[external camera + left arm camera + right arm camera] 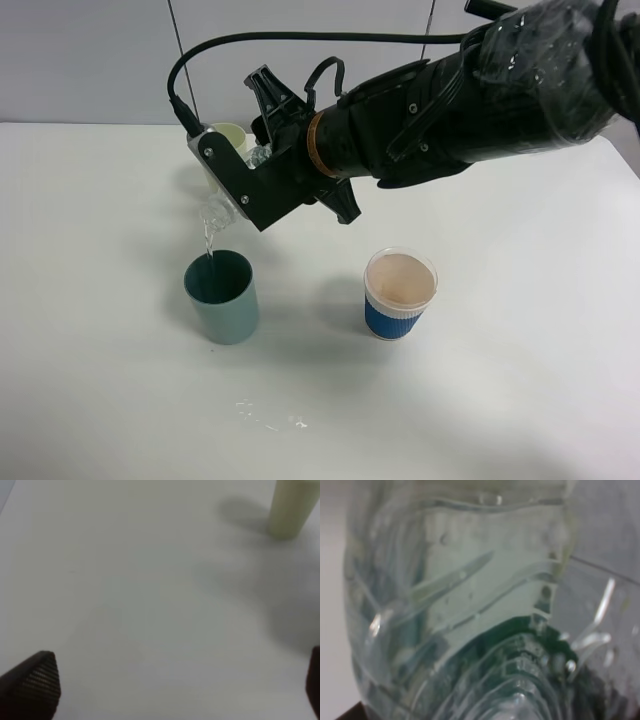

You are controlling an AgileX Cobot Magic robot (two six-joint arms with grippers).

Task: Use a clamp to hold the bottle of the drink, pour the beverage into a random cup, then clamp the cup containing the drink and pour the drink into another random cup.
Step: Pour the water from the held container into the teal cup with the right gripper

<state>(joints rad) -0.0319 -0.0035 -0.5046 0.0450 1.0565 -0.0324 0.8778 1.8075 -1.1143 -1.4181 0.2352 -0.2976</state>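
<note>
R tool clamped on bottle, tilted w/ mouth over teal cup.

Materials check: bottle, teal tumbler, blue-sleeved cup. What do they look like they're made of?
Bottle: thin clear plastic, glossy; see-through moulded ridges catching highlights.
Teal tumbler: probably plastic; smooth, fairly matte wall, darker green inside.
Blue-sleeved cup: likely paper; ribbed blue sleeve, white rim, dull pinkish-beige inside. Could be foam, can't tell.

White table, teal tumbler, blue-sleeved cup, yellow-green cup, droplets
</note>
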